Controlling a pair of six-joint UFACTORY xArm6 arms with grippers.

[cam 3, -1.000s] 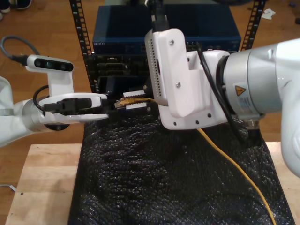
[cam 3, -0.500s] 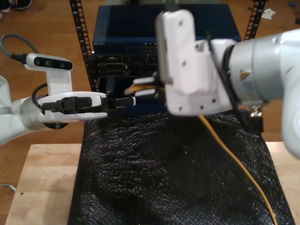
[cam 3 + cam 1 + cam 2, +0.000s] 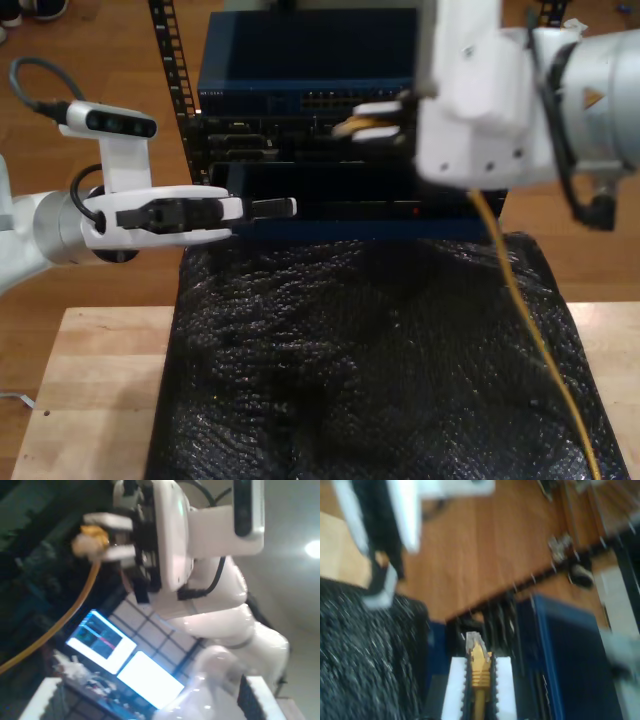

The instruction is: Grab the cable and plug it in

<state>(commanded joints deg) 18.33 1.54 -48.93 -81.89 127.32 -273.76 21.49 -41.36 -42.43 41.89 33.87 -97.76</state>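
My second pincer (image 3: 385,118) held the cable (image 3: 520,300) by its plug end, the two white fingers (image 3: 505,690) clamped on either side of the yellow boot. In the second wrist view the clear plug (image 3: 472,642) stuck out just past the fingertips, pointing toward the dark blue rack unit (image 3: 570,655). The exterior view showed the same grip: the yellow plug end (image 3: 358,124) was raised in front of the rack unit (image 3: 300,60), level with its row of ports (image 3: 335,101) and near them; I could not tell whether it touched. From the pincer the cable dropped down and ran across the black padded sheet (image 3: 370,370) that lay in front of the rack unit, draped over the wooden tabletop (image 3: 90,390).

The first wrist view looked across at the second pincer (image 3: 102,537), again with the yellow plug end (image 3: 89,541) pinched between its white fingers (image 3: 107,521) and the cable (image 3: 60,625) trailing away from it.

My first pincer (image 3: 285,207) hung low in front of the rack unit, just above the far edge of the sheet, below the plug and well apart from it. It carried nothing; its dark fingers (image 3: 272,207) were spread wide apart.
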